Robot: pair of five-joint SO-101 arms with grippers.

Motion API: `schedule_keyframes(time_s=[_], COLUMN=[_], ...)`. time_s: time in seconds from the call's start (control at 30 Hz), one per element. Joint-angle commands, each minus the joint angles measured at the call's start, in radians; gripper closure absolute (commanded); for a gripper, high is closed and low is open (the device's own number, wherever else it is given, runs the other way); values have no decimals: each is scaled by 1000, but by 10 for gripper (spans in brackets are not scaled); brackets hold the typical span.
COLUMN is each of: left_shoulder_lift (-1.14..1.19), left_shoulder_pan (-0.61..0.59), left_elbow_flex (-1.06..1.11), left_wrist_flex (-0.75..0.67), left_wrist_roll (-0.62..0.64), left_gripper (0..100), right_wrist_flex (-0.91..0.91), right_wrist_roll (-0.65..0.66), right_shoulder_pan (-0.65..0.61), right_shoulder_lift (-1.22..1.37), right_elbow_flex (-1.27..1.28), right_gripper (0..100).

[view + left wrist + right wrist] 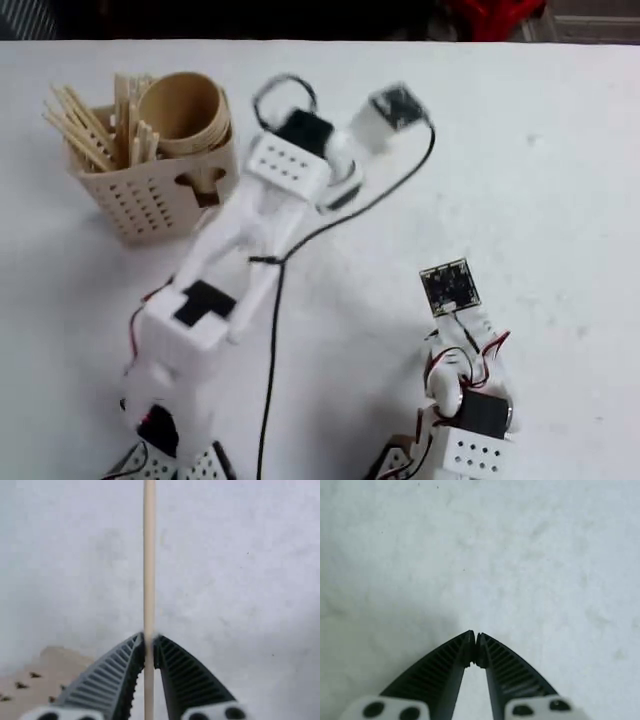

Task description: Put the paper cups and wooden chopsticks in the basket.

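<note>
A cream perforated basket [150, 200] stands at the table's back left. It holds a brown paper cup [185, 110] lying tilted and a bundle of wooden chopsticks [95, 125]. My left arm [250, 230] stretches up to just right of the basket. In the left wrist view my left gripper [149, 639] is shut on a single wooden chopstick [149, 555], which sticks out straight past the fingertips above the white table; a corner of the basket [45, 675] shows beside it. My right gripper [475, 636] is shut on nothing, over bare table.
My right arm [460, 400] sits folded at the front right of the white table [540, 200]. A black cable [275, 330] runs along the left arm toward the front edge. The table's far edge lies just behind the basket.
</note>
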Motion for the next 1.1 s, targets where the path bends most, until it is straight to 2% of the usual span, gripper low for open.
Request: schedule_keyframes(time_s=[0.0,0.27,0.43,0.6,0.77,0.9,0.97,1.07], left_shoulder_lift=[-223,-562,-722,-797,-805,-808,-823,-895], left_shoulder_pan=[-16,-117,-285,-430,-470,-503,-501,-504], left_elbow_flex=[-143,-224,-218,-216,-155,-69,-31,94], left_wrist_flex=[103,121,64,37,15,-9,-14,-109], left_wrist_roll=[26,38,40,117,124,213,212,212], left_gripper=[978,978,977,977,977,978,978,978], right_wrist_flex=[-1,-1,-1,-1,-1,-1,-1,-1], right_wrist_roll=[8,8,8,8,8,8,8,8], right_shoulder_pan=[-7,-7,-7,-7,-7,-7,-7,-7], right_shoulder_lift=[-5,-5,-5,-5,-5,-5,-5,-5], right_elbow_flex=[-3,-3,-3,-3,-3,-3,-3,-3], right_gripper=[978,978,978,978,978,978,978,978])
